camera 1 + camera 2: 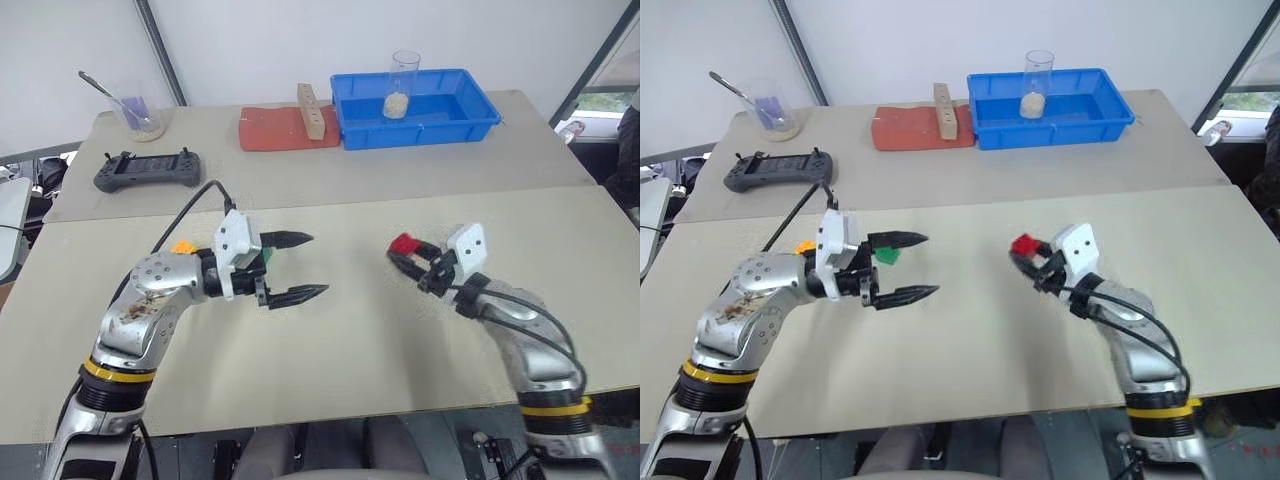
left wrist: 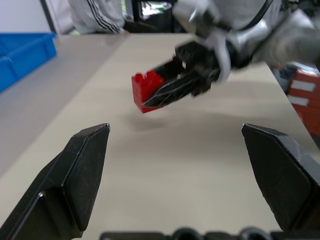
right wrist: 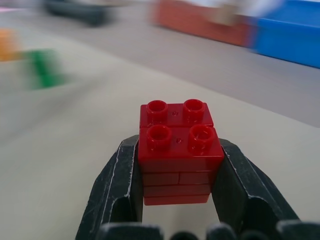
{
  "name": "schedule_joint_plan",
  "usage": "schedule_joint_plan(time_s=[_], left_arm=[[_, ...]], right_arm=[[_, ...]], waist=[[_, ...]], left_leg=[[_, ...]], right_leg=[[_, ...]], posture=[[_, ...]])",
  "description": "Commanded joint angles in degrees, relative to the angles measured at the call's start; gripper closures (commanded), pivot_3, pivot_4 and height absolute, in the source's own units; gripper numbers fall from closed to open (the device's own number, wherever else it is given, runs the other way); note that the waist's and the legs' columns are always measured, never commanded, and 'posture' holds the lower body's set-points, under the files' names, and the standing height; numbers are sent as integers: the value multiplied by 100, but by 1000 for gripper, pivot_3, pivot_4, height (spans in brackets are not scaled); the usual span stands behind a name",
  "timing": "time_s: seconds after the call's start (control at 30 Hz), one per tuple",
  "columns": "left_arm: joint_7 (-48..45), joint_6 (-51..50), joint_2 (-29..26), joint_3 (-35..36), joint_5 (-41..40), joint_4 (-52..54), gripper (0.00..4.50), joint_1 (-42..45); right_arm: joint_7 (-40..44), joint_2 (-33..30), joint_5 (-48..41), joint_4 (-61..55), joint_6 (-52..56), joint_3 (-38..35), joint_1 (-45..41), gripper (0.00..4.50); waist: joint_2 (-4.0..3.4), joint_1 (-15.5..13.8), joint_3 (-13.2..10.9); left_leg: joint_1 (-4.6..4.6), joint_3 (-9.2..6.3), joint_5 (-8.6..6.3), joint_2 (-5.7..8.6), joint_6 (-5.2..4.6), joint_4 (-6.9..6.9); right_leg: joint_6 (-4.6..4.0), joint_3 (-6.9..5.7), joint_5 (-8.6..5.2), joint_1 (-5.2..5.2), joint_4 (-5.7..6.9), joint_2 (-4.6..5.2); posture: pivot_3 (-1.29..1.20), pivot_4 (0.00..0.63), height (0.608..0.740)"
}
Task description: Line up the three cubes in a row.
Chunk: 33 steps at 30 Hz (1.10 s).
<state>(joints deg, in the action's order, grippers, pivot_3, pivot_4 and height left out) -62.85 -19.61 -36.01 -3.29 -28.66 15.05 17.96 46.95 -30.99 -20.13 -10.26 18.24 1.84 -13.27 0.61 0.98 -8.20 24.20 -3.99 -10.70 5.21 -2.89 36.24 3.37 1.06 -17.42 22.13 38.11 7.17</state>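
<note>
My right gripper (image 1: 400, 257) is shut on the red cube (image 3: 177, 150), a studded block pinched between both fingers and held just above the table, right of centre. In the left wrist view the red cube (image 2: 146, 90) hangs over its shadow. My left gripper (image 1: 320, 264) stands open at centre-left with nothing between its fingers, pointing across at the right gripper. The green cube (image 1: 886, 255) lies on the table just behind the left gripper's fingers. Further left, beside that arm's wrist, sits the orange-yellow cube (image 1: 182, 246).
A blue bin (image 1: 470, 125) holding a clear cup (image 1: 404, 85) stands at the back right. Beside it a tall wooden block (image 1: 311, 110) rests on a red mat (image 1: 270, 130). A grey controller (image 1: 147, 170) and a beaker with a spoon (image 1: 140, 110) are at the back left.
</note>
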Motion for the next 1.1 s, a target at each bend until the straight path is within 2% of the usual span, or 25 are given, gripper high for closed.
schedule_joint_plan(time_s=[0.03,0.17,0.37,0.53,0.63,0.9,0.97,1.1], left_arm=[[-346,369,-164,97,-30,231,0,-331],[-518,588,-345,159,-35,533,0,-951],[-591,537,-589,296,-234,1027,0,-1414],[-666,600,-586,222,-161,1018,0,-1370],[-697,595,-570,194,-147,965,0,-1302],[-786,573,-501,45,-144,896,0,-1146],[-794,592,-478,15,-123,867,0,-1129],[-801,617,-431,-42,-111,838,0,-1148]], right_arm=[[1275,-281,-178,44,-291,527,61,3051],[2542,-485,127,1101,-1520,925,-104,3051],[3600,-819,166,2177,-2318,820,-707,3051],[4254,-939,366,3340,-2966,842,-1177,3051],[4524,-941,506,3838,-3384,987,-1361,3051],[4555,-913,676,4792,-3948,1311,-1943,3051],[4555,-993,669,4939,-4030,1437,-2021,2015],[4555,-1133,606,5074,-4026,1578,-2182,688]], waist=[[1,-11,-1],[6,-35,-4],[7,-73,-6],[7,-93,-6],[7,-92,-6],[8,-87,-6],[8,-95,-6],[8,-99,-6]], left_leg=[[1,0,0,0,0,1],[0,0,-1,1,-2,4],[-5,0,-2,3,-2,14],[-9,0,-4,3,-4,11],[-9,0,-4,3,-4,11],[-18,0,-4,2,-4,12],[-19,0,-4,3,-4,13],[-19,0,-5,3,-4,13]], right_leg=[[0,0,0,-1,0,0],[0,1,0,-3,-6,6],[-1,1,1,3,-9,13],[-2,-2,1,2,-10,13],[-2,-2,1,-3,-9,13],[-3,-2,2,-6,-9,13],[-3,-2,2,-7,-10,13],[-3,-1,2,-4,-9,14]], posture=[[0,150,740],[0,150,740],[0,150,740],[0,150,740],[0,150,740],[0,150,740],[0,150,740],[0,150,740]])
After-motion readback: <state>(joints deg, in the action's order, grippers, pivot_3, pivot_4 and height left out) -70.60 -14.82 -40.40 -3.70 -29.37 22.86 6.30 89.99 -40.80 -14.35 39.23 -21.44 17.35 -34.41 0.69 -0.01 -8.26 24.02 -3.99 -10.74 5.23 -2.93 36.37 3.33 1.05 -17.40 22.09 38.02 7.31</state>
